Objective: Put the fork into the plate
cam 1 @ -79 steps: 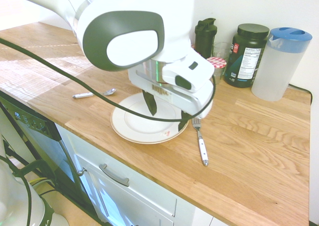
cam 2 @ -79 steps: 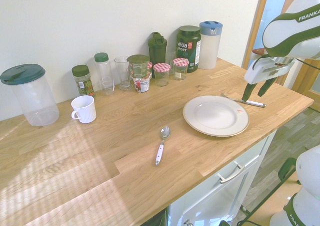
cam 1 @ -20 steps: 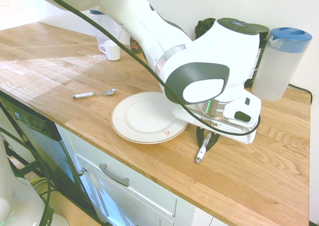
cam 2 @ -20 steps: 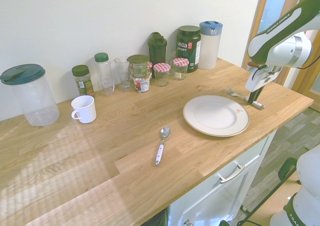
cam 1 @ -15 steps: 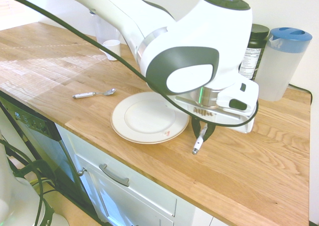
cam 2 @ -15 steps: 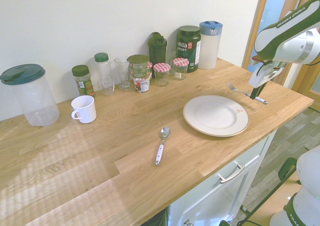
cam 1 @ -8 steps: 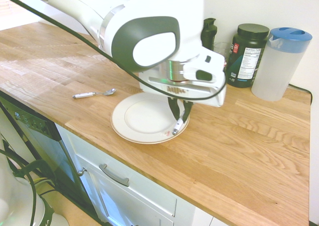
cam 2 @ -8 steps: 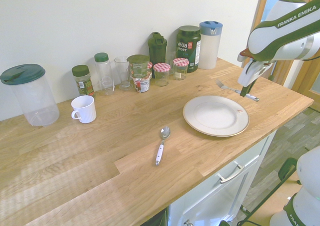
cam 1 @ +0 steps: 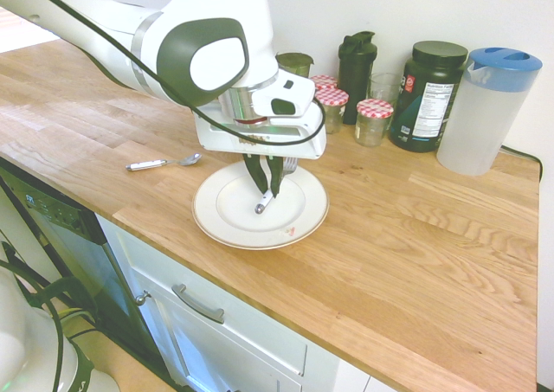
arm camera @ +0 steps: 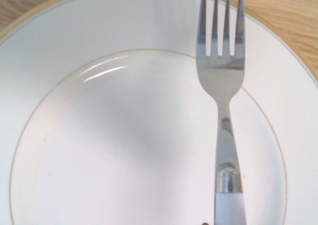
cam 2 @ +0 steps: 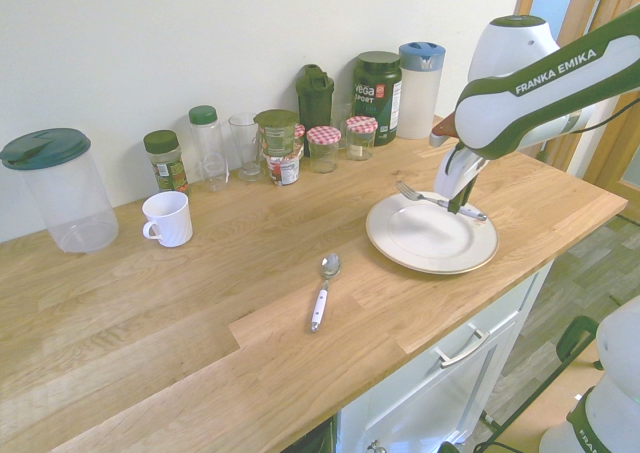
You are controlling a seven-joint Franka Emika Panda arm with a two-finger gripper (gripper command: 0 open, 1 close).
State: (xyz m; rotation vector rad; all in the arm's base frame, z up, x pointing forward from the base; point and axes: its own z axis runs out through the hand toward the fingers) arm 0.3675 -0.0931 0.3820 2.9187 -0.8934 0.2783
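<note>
You have the slim fork with silver metal tines and white handle (cam 1: 266,202) above the large round cream plate with thin tan rim line (cam 1: 216,220). The dark two-finger gripper (cam 1: 269,191) is closed on the white handle of the fork, with only the narrow gap that the handle needs. Take the plate as a clock in the first exterior view: the tines point to about 1 o'clock, close to the rim, and the handle end is near the middle. The height left under the fork is hard to tell, so I judge that the present step is to centre it and lower it. If the tines look too near the rim, please shift a little toward 7 o'clock first. Then descend slowly and straight, keeping the fork as level as you can, because a tilted handle can knock the plate or swing in the grip. When the fork touches the plate lightly, stop pressing, open gently and rise straight up. The small silver spoon with white handle (cam 1: 164,163), outside the plate toward 10 o'clock, is not needed.
</note>
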